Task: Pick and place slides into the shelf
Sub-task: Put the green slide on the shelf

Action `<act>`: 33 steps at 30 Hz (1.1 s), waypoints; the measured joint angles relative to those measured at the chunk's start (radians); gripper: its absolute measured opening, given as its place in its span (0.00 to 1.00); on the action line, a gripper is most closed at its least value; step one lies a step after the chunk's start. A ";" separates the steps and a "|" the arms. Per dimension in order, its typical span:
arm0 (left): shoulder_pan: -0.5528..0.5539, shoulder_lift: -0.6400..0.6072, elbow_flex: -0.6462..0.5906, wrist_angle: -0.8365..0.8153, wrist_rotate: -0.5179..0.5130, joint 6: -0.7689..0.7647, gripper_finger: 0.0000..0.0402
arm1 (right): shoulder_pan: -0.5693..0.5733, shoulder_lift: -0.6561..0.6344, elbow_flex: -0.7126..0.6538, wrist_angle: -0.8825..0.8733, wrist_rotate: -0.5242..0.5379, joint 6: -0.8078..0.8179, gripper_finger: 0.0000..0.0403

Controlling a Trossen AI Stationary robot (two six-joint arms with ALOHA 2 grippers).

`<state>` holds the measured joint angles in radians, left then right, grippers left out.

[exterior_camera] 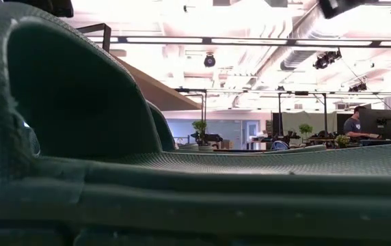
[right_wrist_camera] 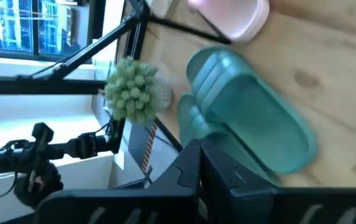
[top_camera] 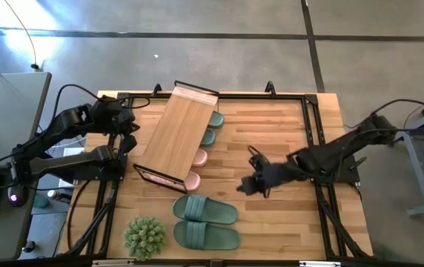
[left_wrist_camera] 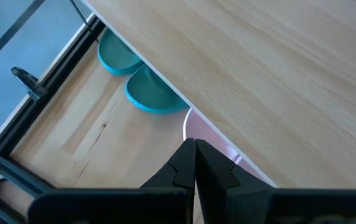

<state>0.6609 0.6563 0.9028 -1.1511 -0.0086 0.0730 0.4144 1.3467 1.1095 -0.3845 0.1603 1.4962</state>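
We look straight down on a wooden desk (top_camera: 286, 222) with a dark arm at either side. The largest thing on it is the shelf (top_camera: 179, 133), a long bamboo board on a thin black frame, lying on a slant across the desk's left half. Four slides are tucked under it with only their ends poking out along its right edge: two sage-green slides (top_camera: 213, 127) toward the far end, two pink slides (top_camera: 195, 169) toward the near end. Nearer the front edge lies the last green pair (top_camera: 204, 222), side by side in the open, long axes running left to right. A spiky green plant ball (top_camera: 145, 236) sits just beside them on the left.

The right tool (top_camera: 257, 181) hangs over bare wood, to the right of this loose pair and a little farther back. We judge the right arm the nearer one, so its next reach would go leftward and toward the front edge, meeting the slides end-on along their length. Its fingers are pressed together and pinch nothing.

The left tool (top_camera: 126, 140) waits beside the shelf's left edge, fingers likewise pressed together and empty.
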 joint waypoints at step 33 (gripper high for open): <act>0.000 0.000 0.000 0.000 -0.003 0.009 0.00 | 0.121 0.530 0.000 0.511 0.216 0.226 0.42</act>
<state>0.6608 0.6563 0.9028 -1.1515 -0.0113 0.0818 0.5358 1.8767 1.1095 0.1268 0.3767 1.7226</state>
